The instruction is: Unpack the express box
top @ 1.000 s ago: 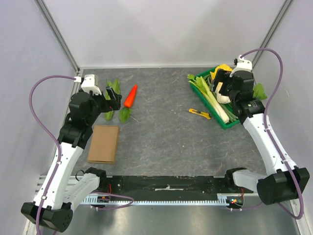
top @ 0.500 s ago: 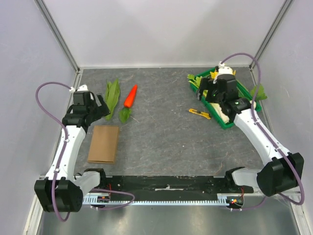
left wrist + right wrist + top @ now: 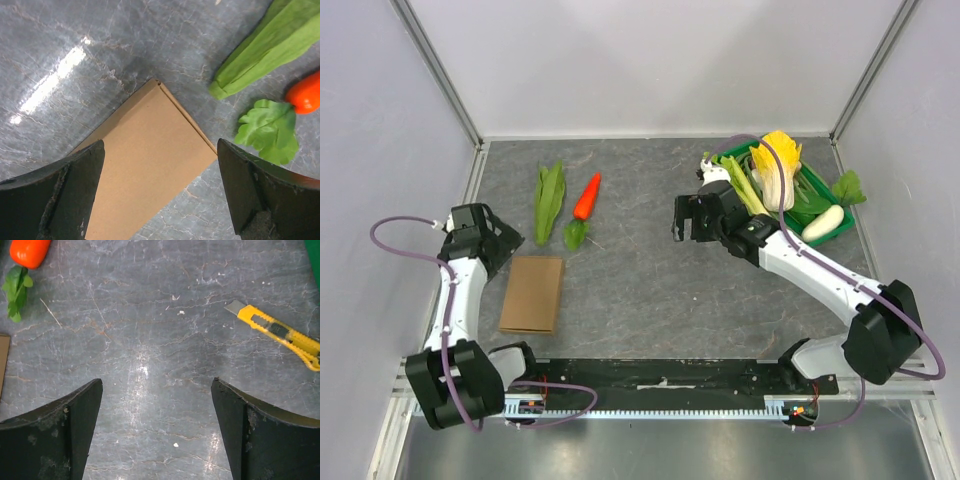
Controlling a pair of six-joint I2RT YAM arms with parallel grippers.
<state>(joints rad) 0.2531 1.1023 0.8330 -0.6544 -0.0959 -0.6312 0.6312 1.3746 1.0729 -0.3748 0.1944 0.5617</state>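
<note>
The express box (image 3: 532,293) is a flat brown cardboard box lying closed on the grey table at the near left. In the left wrist view the express box (image 3: 145,165) fills the space below my open fingers. My left gripper (image 3: 503,240) hovers open and empty just beyond the box's far left corner; it also shows in the left wrist view (image 3: 160,195). My right gripper (image 3: 683,220) is open and empty over the table's middle; it also shows in the right wrist view (image 3: 157,430). A yellow utility knife (image 3: 277,332) lies ahead of it to the right.
A carrot (image 3: 586,196), a long green leaf (image 3: 550,195) and a small leaf (image 3: 575,235) lie beyond the box. A green crate (image 3: 828,232) at the far right holds a cabbage (image 3: 778,170), a leek and a white radish (image 3: 820,222). Walls surround the table.
My left arm pulled back toward the left, away from the leaf, and now hangs over the box's far corner. My right arm swung left out of the crate to the table's middle.
</note>
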